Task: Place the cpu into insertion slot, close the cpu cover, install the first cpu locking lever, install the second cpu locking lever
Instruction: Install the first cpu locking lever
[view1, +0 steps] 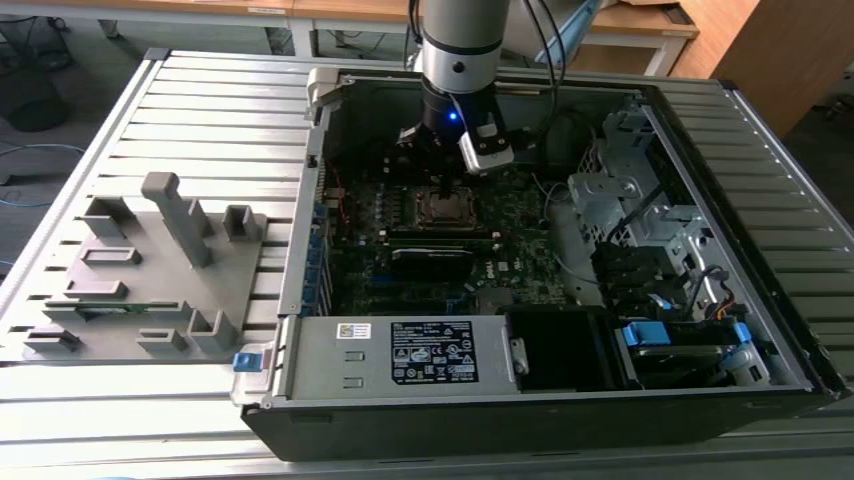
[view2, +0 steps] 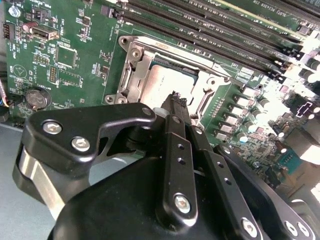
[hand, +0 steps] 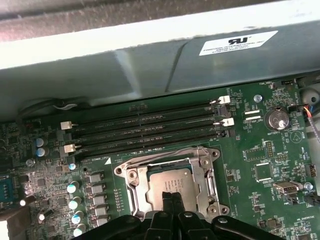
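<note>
Grey plastic fixture (view1: 147, 270) rests on the slatted tabletop (view1: 200, 110) at the exterior view's left, beside the open computer case (view1: 534, 400). Inside it, the hand (view1: 442, 180) hangs just above the insertion slot (view1: 445, 207). In both wrist views its fingertips (view2: 176, 100) are clenched together, empty, over the cpu (hand: 167, 181), which lies seated within the silvery cpu cover (hand: 202, 170), lowered around it.

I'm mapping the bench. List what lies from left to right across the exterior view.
Grey fixture tray → computer case wall → cpu under the gripper → silvery drive cage → blue tab.
</note>
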